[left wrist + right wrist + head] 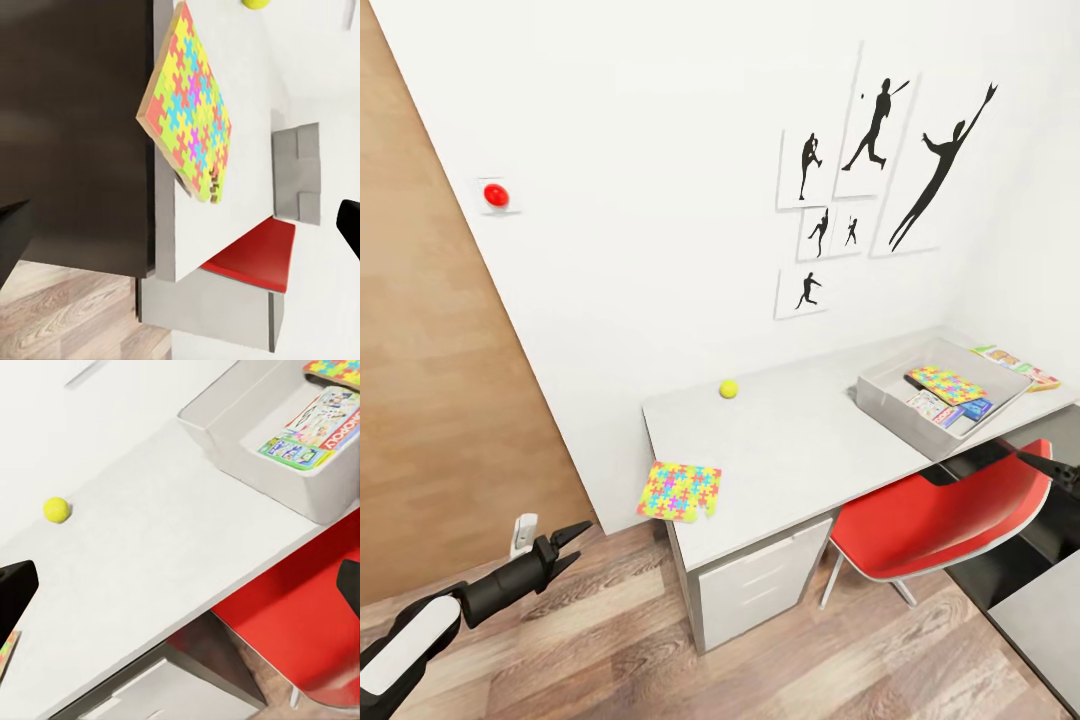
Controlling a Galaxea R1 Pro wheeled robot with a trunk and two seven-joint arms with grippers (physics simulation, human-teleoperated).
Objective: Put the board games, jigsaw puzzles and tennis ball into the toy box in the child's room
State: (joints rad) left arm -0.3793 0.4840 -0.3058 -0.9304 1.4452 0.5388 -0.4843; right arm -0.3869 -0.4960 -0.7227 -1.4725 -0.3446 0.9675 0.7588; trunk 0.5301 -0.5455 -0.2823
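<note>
On the pale grey table (800, 450) stands the light grey toy box (882, 402), holding a jigsaw puzzle (945, 383), the Monopoly board game (926, 404) and a blue game box (975, 409). A yellow-green-red board game (1015, 365) lies on the table just beyond the box. The tennis ball (729, 388) rests near the wall. A second jigsaw puzzle (680, 491) overhangs the table's near left corner. My left gripper (582, 542) is open, low over the floor left of the table, facing that jigsaw (191, 112). My right gripper (1050, 465) is open above the red chair.
A red chair (950, 515) is tucked under the table in front of the toy box. White drawers (760, 585) sit under the table's left end. A wooden panel (430, 400) rises at the left. A dark desk section (1030, 540) shows at the right.
</note>
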